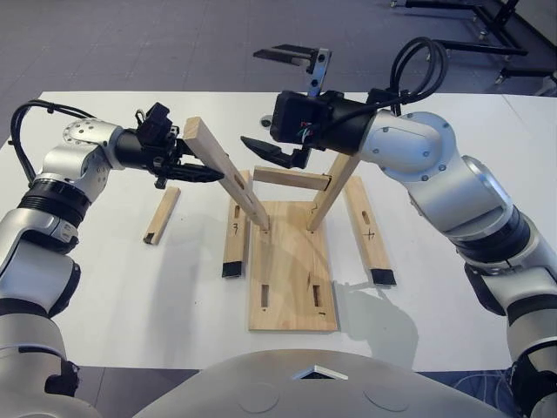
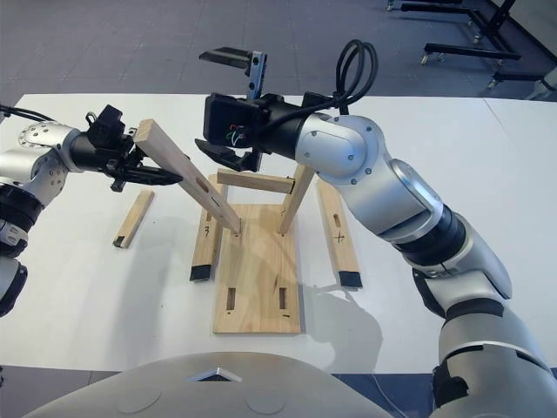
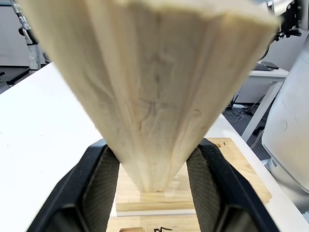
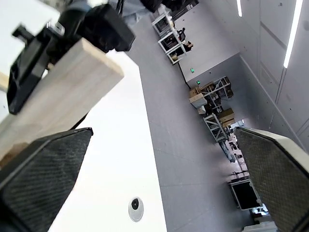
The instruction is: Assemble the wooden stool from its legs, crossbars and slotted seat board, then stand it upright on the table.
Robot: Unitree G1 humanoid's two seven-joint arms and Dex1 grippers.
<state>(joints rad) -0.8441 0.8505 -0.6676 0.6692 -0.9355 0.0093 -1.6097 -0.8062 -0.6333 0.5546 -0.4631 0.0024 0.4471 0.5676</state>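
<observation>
Pale wooden leg (image 1: 228, 174) aslant on seat board (image 1: 291, 287)

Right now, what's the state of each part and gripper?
Seat board: flat, near slots empty.
Held leg: tilted, foot at far slot.
Second leg: tilted in other far slot.
Crossbar: raised between both legs.
Left loose leg: lying flat.
Right loose leg: lying flat.
Short bar: lying flat.
Left gripper: jaws shut on held leg.
Right gripper: jaws open, empty.

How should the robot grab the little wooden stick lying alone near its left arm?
Probably from straight above, at the middle of the stick, pinching across its narrow sides. It lies flat on the table with bare space beside it, and a long piece balances best held mid-length.
</observation>
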